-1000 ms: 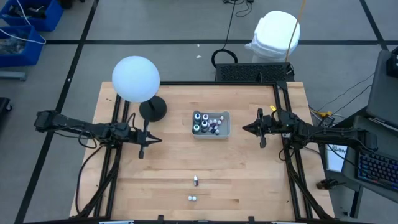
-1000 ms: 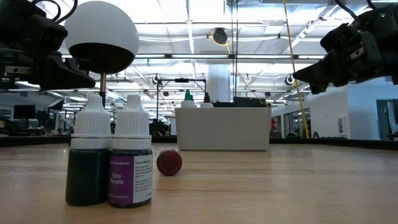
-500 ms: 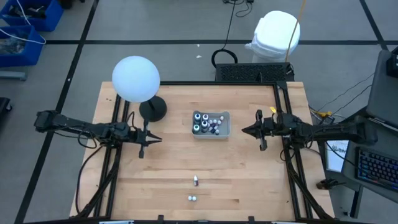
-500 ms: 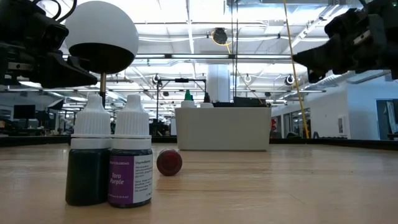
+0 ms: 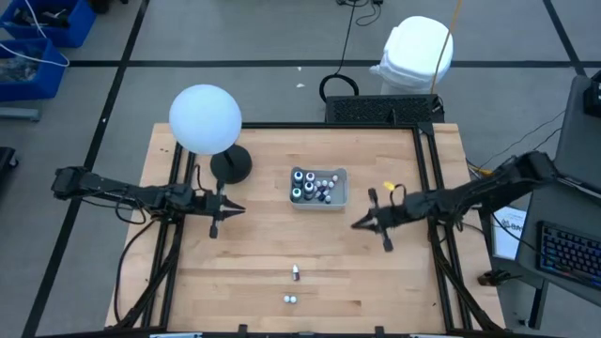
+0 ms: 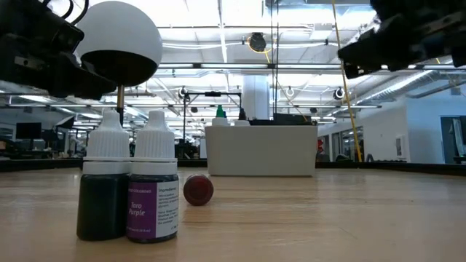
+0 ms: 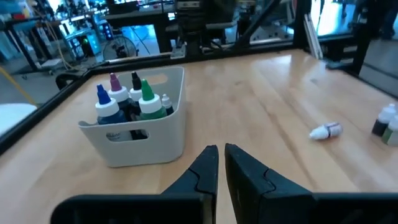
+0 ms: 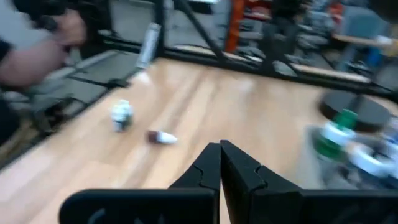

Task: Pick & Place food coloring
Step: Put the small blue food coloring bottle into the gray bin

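Stock of the wooden table (image 5: pixel 254 272), taken from my own post as the two arms over it. Item: one grey rectangular plastic tray (image 5: pixel 318 188), centre of the table, already holding most of the food coloring, a cluster of small white-capped bottles with blue, green and purple tips (image 7: pixel 127 99). I judge the greater part of the job done if the tray is the goal. Item: three pieces outstanding near the front edge, namely one small bottle lying on its side (image 5: pixel 295 272) and, nearer still, two upright dark bottles with white tops standing touching (image 5: pixel 290 299), one labelled purple (image 6: pixel 153 185). Item: my right claw (image 5: pixel 362 223), empty, fingers closed together, hanging above the table just right of the tray and well apart from the loose bottles. Item: my left claw (image 5: pixel 235 210), likewise empty and closed, waiting left of the tray. Sundries: a white globe lamp on a black round base (image 5: pixel 206 120), far left of the tray; a white bin (image 5: pixel 416 52) beyond the table. Nothing stands between my right claw and the fallen bottle; I would need to open first.
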Robot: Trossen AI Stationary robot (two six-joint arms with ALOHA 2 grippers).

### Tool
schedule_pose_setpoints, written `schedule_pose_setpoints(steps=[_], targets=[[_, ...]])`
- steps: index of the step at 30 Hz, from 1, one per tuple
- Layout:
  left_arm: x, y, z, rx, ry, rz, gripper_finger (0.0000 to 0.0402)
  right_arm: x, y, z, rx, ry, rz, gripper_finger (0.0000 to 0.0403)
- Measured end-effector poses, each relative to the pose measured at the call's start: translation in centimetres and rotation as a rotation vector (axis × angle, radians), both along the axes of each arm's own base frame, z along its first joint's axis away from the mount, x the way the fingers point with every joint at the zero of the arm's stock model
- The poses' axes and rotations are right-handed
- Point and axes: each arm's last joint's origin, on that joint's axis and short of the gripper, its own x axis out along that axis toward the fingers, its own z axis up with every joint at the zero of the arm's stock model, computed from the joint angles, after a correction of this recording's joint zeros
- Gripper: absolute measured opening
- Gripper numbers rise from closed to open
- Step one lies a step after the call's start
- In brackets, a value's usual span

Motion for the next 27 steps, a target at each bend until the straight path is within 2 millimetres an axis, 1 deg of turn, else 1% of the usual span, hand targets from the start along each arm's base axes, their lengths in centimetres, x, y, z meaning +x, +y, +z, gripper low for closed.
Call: schedule_pose_setpoints(steps=[3,6,8,10,14,20,27], targets=[[0.0,0.0,0.0,-0.020,0.000,0.003,0.0037,0.5,1.5,-0.4,-0.009,-0.037,0.041,0.0000],[0.0,0.0,0.0,0.009,0.000,-0.001,0.0037,1.6,2.5,0.0,-0.045,-0.038,-0.021,0.0000],[0.0,0.0,0.0,0.043,-0.004,-0.007,0.0037,2.7,3.0,0.7,-0.070,-0.014,-0.079,0.0000],[0.0,0.0,0.1,0.068,-0.011,-0.011,0.0037,3.8,3.4,1.0,-0.103,0.047,-0.131,0.0000],[0.0,0.0,0.2,0.056,-0.021,-0.009,0.0037,6.1,4.2,1.3,-0.122,0.094,-0.200,0.0000],[0.0,0.0,0.2,0.004,-0.020,0.000,0.0037,8.8,5.4,1.2,-0.132,0.131,-0.186,0.0000],[0.0,0.0,0.2,0.001,-0.018,0.000,0.0037,11.1,7.1,2.2,-0.132,0.182,-0.151,0.0000]])
